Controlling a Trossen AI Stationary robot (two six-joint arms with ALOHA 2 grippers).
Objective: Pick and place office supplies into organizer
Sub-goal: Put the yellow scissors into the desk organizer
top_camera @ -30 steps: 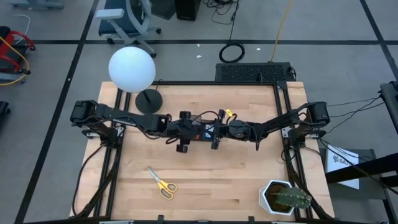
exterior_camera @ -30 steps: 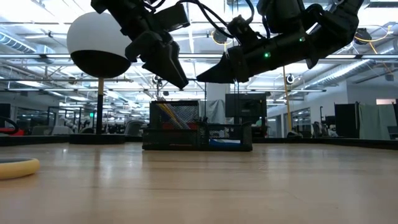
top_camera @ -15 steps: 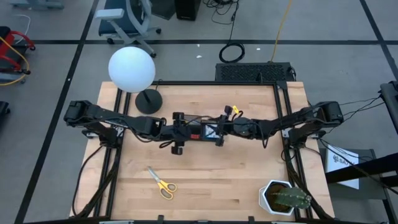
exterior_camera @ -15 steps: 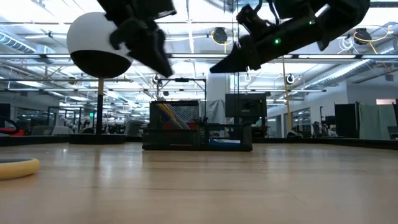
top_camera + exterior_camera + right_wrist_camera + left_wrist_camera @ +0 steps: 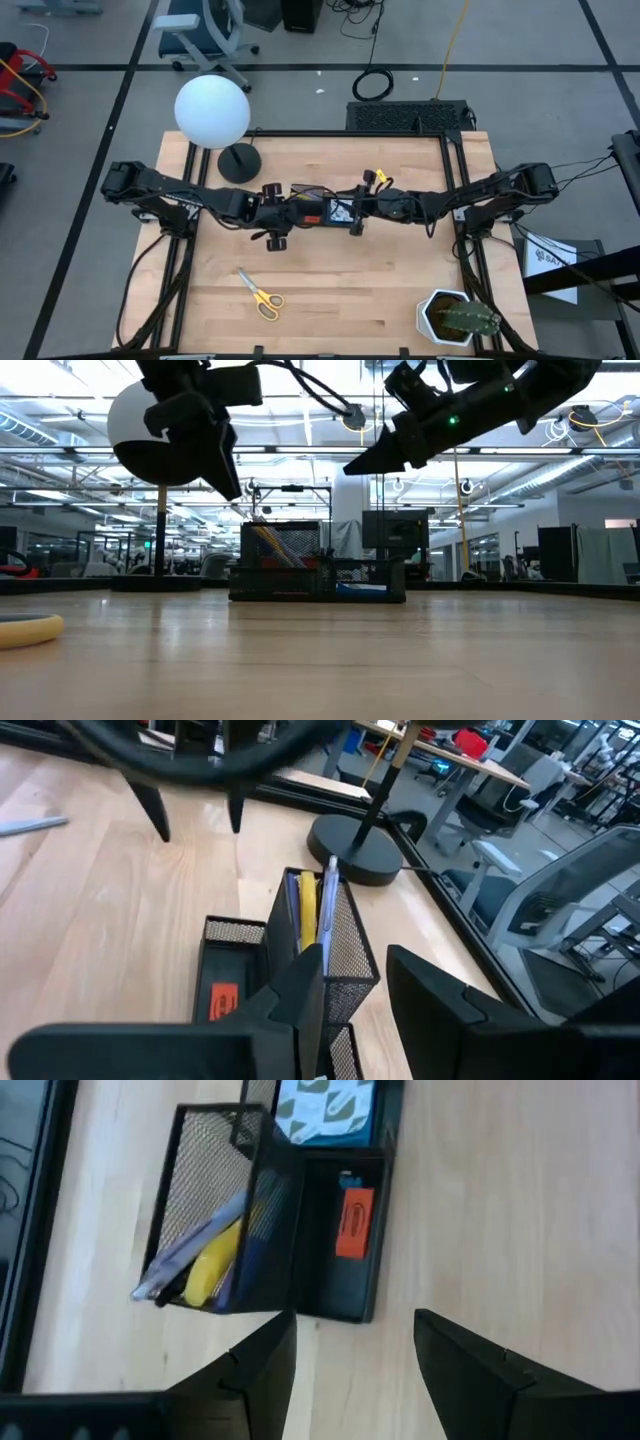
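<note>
The black mesh organizer (image 5: 270, 1210) stands mid-table (image 5: 318, 212). Its taller section holds yellow and silver pens (image 5: 205, 1260). The lower section holds a small red piece (image 5: 353, 1223) and a blue pad (image 5: 325, 1110). Yellow-handled scissors (image 5: 262, 297) lie flat near the table's front left. My left gripper (image 5: 355, 1350) hovers open above the organizer's left end (image 5: 215, 460). My right gripper (image 5: 355, 990) hovers open over its right end (image 5: 365, 460), nothing between its fingers.
A lamp with a white globe (image 5: 212, 110) and a round black base (image 5: 240, 162) stands at the far left. A potted cactus (image 5: 460, 318) sits at the front right corner. Bare wood lies between the organizer and the table's front edge.
My left gripper has moved toward the table's left edge, off the organizer's middle, and has rolled and tipped as it went. My right gripper has risen a little above the organizer. Both stay open. The organizer and scissors have kept their places.
</note>
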